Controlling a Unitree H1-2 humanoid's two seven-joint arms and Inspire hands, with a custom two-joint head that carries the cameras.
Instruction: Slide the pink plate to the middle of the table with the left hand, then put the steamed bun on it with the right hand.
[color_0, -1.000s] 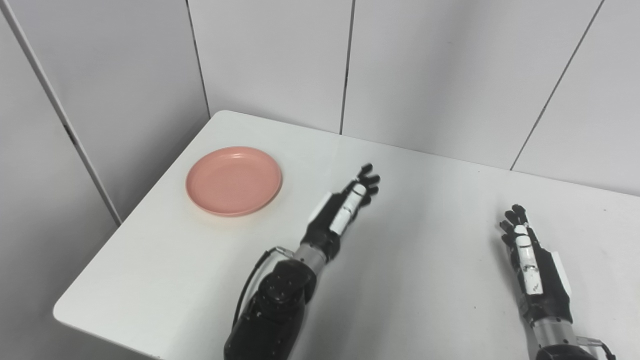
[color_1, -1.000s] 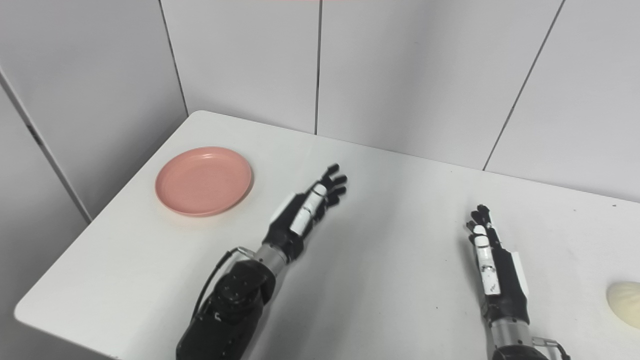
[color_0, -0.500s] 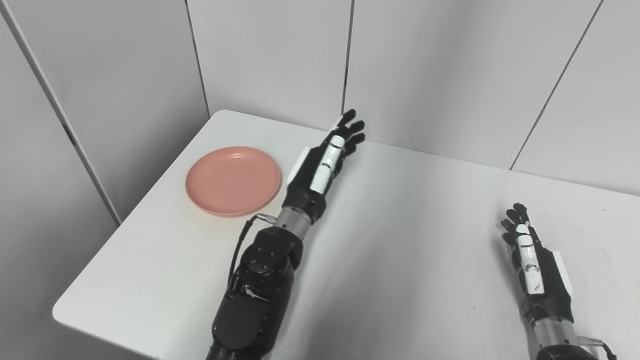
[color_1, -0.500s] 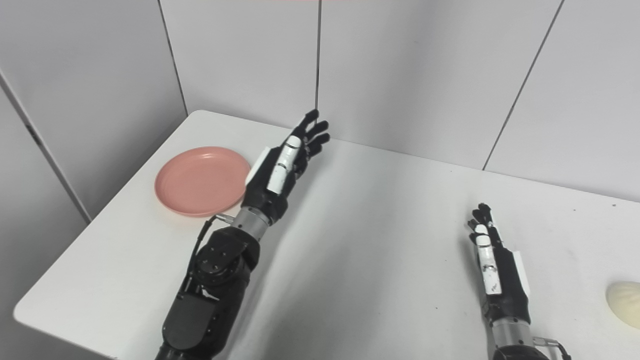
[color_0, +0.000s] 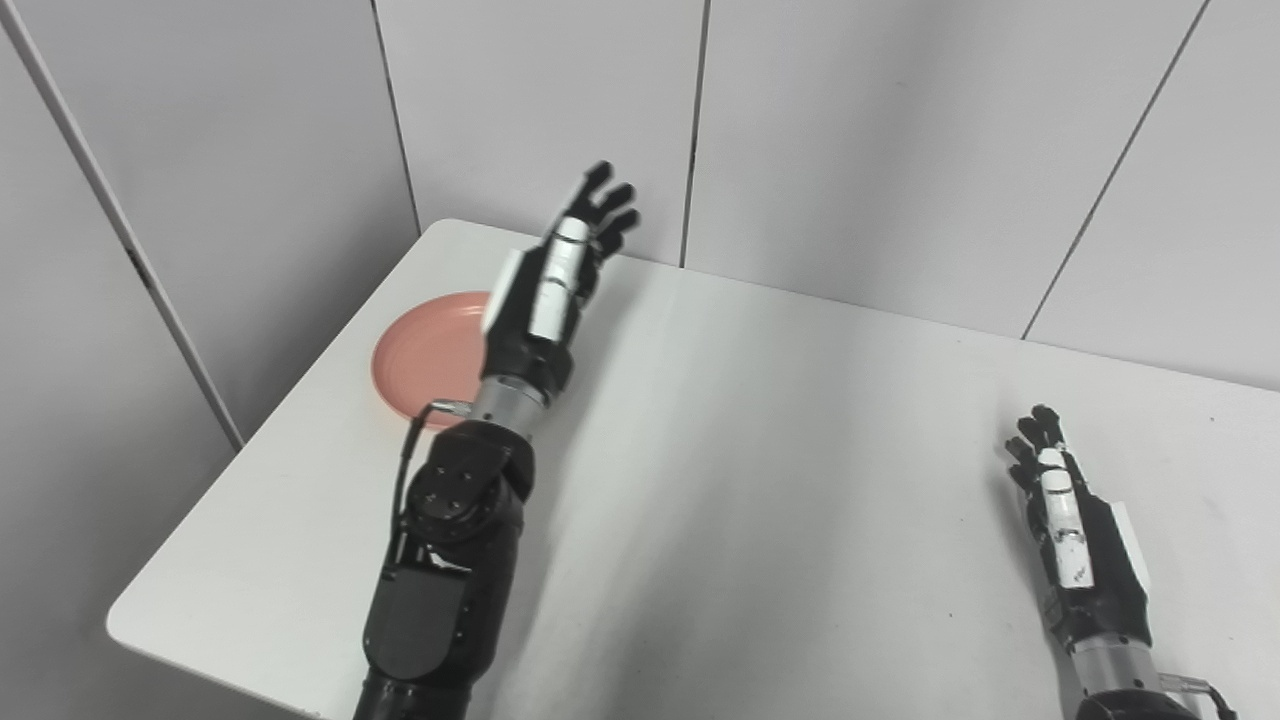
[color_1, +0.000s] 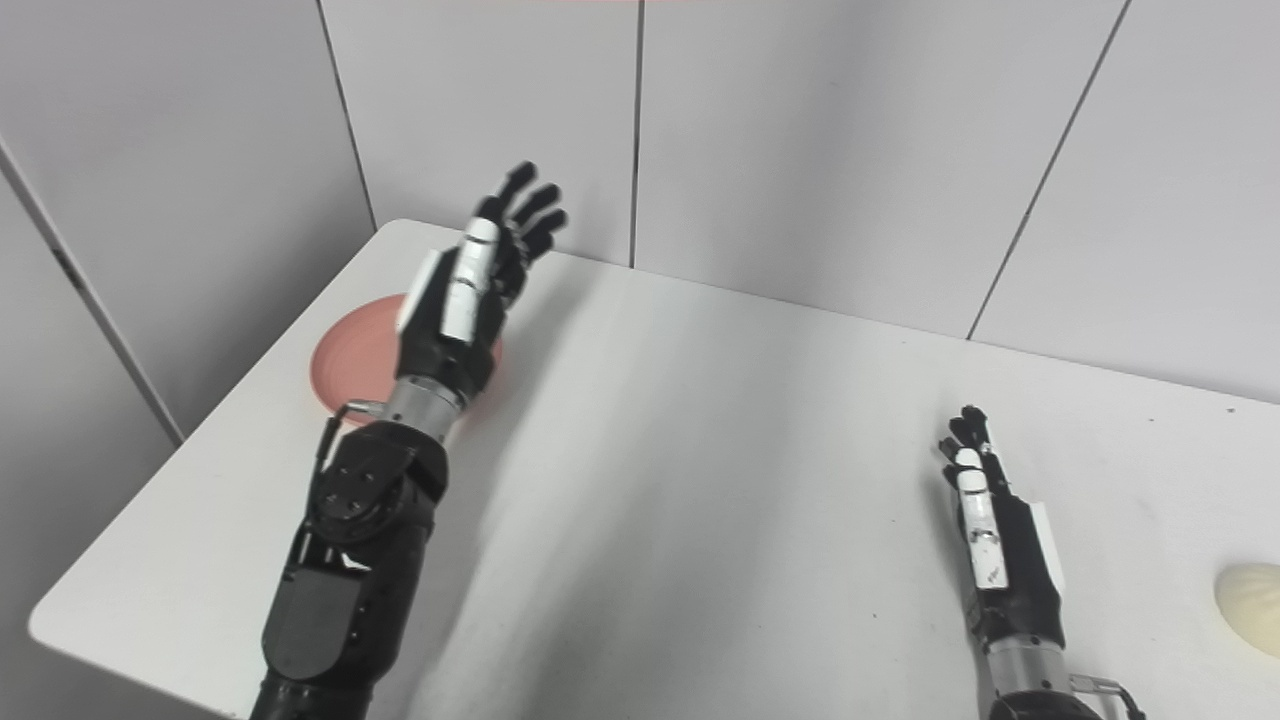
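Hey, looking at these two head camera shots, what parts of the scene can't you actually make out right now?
- Pink plate: its right half is hidden behind the left hand and forearm in both views.
- Whether the left hand touches the plate: cannot tell; it looks raised above it.
- Steamed bun: cut off by the right edge in the right eye view, absent from the left eye view.
- Right hand: its palm faces away; the wrist runs off the bottom edge.

Bright, even, diffuse light; both views sharp, with soft grey shadows on the white table (color_0: 800, 450) beside each arm.
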